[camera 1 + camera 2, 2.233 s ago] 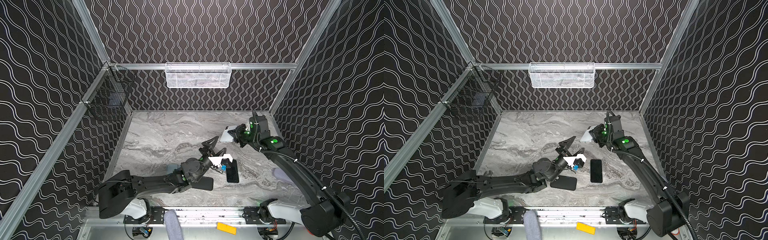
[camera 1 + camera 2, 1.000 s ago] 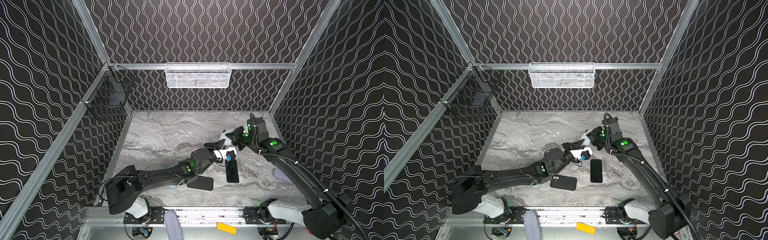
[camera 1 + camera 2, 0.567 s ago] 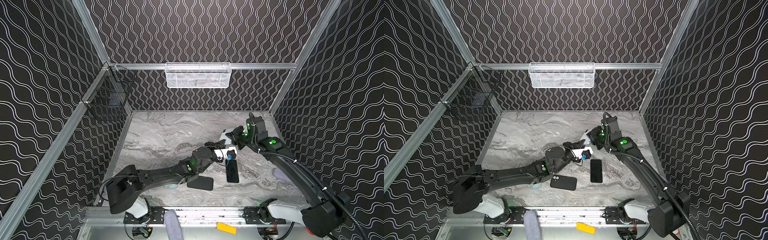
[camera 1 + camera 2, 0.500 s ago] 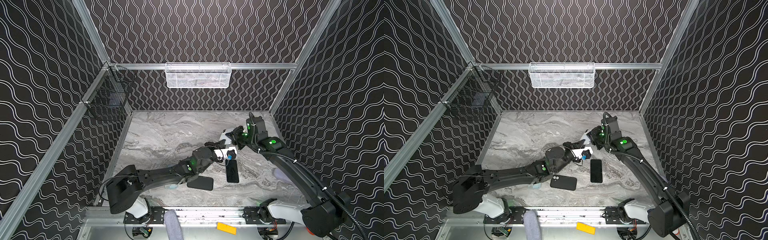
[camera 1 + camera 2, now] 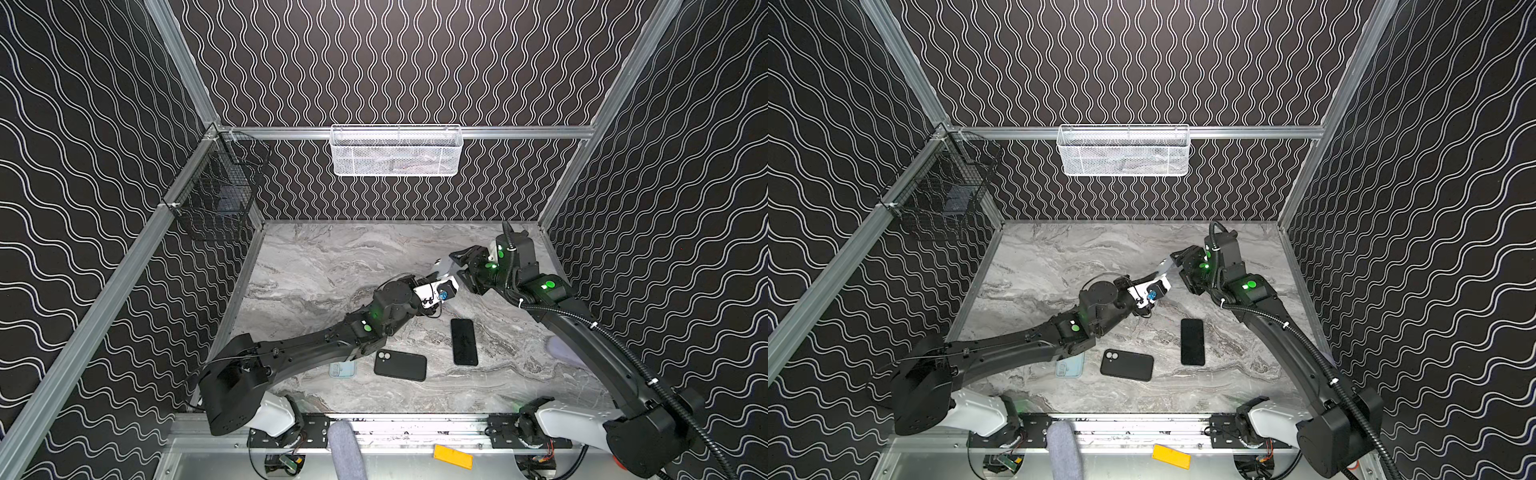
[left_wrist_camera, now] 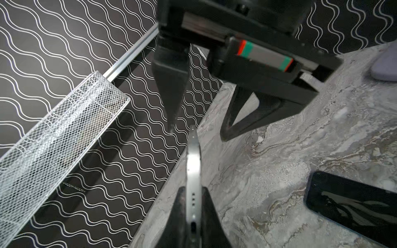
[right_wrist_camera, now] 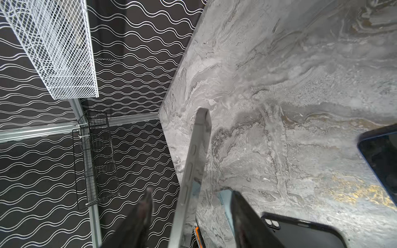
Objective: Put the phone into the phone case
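Left end effector (image 6: 193, 190) gripping phone (image 6: 193, 158), slim, metallic

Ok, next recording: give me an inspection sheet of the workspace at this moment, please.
Surface: marble-look tabletop, nothing spilled.
Job's things: silver phone held on edge above the table; black phone case and black phone lie flat near the front, apart.
Clutter: pale blue case partly under the left arm; purple object at the table's right edge.
Grippers: left claw shut on the silver phone; right claw open, jaws either side of it, not touching.
Cables: black hose tied along the right arm, clear of the phones.
Surroundings: white mesh basket on the back wall, black wire basket on the left wall.
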You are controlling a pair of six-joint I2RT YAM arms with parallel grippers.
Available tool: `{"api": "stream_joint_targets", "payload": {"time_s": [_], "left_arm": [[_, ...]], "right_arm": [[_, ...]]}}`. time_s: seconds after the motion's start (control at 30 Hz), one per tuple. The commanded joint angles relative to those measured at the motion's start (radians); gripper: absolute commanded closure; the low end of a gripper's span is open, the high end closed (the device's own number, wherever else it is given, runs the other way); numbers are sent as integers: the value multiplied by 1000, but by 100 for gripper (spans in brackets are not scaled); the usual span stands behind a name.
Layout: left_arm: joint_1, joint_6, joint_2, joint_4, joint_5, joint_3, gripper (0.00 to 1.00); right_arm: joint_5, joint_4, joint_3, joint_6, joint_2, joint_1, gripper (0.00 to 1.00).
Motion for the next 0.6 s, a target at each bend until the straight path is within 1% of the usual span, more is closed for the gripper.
{"api": "stream_joint_targets", "payload": {"time_s": [0.0,0.1,0.17,0.23,0.33,0.43,0.5,0.57], "left_arm": [[33,-122,-24,5,40,14,100],[76,-212,-53,-35,70,15,100],[110,-280,-74,-63,92,14,100],[146,-355,-96,-103,111,20,100],[213,-487,-133,-188,170,40,100],[269,-591,-160,-276,242,64,100],[316,-663,-177,-332,323,76,100],[361,-738,-189,-381,410,89,100]], "right_arm": [[57,23,18,-37,-32,-14,33],[117,29,17,-90,-87,-33,30],[146,51,17,-169,-127,-53,29],[151,80,10,-279,-167,-75,26],[106,153,-29,-496,-229,-86,21],[14,183,-77,-647,-260,-88,20],[-92,199,-123,-710,-270,-93,19],[-231,234,-170,-734,-281,-107,19]]}}
